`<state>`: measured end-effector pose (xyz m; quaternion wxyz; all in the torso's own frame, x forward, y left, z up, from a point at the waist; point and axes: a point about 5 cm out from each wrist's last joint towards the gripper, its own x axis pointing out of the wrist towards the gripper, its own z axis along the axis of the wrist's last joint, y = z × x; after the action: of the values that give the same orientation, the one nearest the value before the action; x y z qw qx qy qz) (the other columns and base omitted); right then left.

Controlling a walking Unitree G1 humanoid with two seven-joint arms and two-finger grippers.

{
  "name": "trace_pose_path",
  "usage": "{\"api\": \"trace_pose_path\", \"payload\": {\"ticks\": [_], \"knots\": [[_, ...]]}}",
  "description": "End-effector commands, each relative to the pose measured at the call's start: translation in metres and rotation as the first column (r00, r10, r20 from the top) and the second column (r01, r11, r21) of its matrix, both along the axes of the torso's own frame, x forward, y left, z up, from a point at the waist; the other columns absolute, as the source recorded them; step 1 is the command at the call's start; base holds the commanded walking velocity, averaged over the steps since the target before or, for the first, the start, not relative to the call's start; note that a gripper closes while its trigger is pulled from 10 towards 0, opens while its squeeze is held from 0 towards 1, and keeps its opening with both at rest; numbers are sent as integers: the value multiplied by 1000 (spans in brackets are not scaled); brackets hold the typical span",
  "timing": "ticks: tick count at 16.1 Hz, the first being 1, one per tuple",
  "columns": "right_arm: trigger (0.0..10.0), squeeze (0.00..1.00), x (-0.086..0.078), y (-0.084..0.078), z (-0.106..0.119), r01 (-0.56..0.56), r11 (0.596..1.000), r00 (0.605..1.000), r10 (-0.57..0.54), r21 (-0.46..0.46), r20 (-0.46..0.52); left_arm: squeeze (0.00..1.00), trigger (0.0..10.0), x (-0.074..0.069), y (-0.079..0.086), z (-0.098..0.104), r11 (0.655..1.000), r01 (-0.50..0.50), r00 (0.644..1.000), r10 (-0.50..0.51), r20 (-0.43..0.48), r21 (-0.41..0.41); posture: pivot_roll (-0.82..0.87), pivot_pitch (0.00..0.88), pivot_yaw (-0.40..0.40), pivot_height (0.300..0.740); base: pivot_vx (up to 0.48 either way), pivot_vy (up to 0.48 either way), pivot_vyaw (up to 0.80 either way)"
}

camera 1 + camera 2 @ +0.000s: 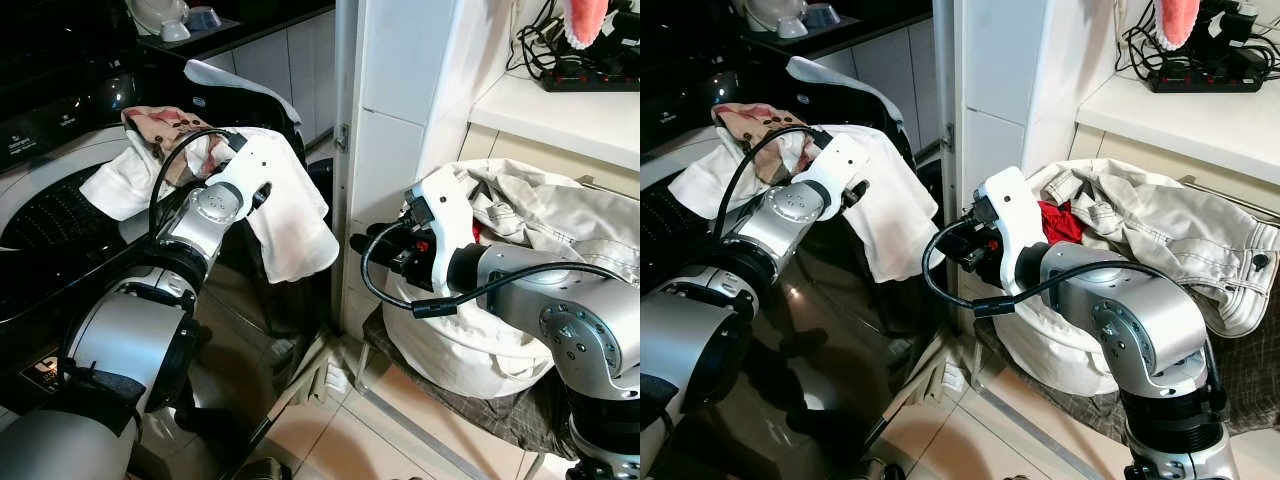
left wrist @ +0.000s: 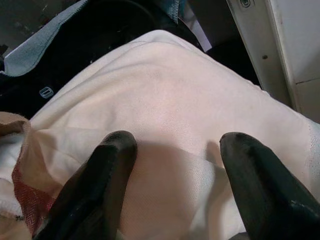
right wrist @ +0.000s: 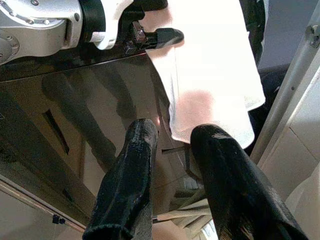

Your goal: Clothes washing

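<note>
A white cloth (image 1: 290, 215) hangs draped over the front edge of the washing machine (image 1: 60, 215), its lower corner dangling down the glossy dark front panel. Behind it, a crumpled beige patterned garment (image 1: 165, 125) with red-brown checks lies on the machine's top rim, beside a pale blue-grey cloth draped at the back corner. Well apart, beside the tiled pillar, a white laundry bag (image 1: 1060, 345) bulges on a low seat covered with dark cloth, with a rumpled cream jacket (image 1: 1170, 235) spilling over its top edge and a red item (image 1: 1058, 222) tucked just inside.
</note>
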<state>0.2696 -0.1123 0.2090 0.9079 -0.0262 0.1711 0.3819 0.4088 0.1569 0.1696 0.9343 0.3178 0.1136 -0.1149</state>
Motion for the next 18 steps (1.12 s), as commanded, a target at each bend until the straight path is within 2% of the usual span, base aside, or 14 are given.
{"api": "trace_pose_path", "payload": {"ticks": [1, 3, 6, 8, 18], "knots": [[10000, 0, -2, 3, 5, -21, 1000, 1000, 21, 5, 15, 0, 4471, -2, 10, -6, 999, -37, 999, 37, -24, 7, -121, 0, 75, 740, 0, 0, 0], [10000, 0, -2, 2, 5, -18, 1000, 1000, 18, 3, 17, 0, 0, -2, 11, -6, 999, -45, 999, 45, -19, 9, -119, 0, 74, 740, 0, 0, 0], [10000, 0, -1, 2, 6, -17, 1000, 1000, 17, 2, 21, 0, 0, -2, 14, -5, 998, -52, 999, 52, -10, 18, -117, 0, 72, 740, 0, 0, 0], [10000, 0, 0, 2, 7, -16, 1000, 1000, 16, 2, 24, 0, 0, -1, 18, -3, 996, -66, 998, 65, 11, 64, -117, 0, 71, 740, 0, 0, 0], [10000, 0, 2, 0, 8, -10, 1000, 1000, 10, -1, 28, 0, 0, -2, 33, 0, 988, -119, 993, 118, 16, 94, -116, 0, 65, 740, 0, 0, 0]]}}
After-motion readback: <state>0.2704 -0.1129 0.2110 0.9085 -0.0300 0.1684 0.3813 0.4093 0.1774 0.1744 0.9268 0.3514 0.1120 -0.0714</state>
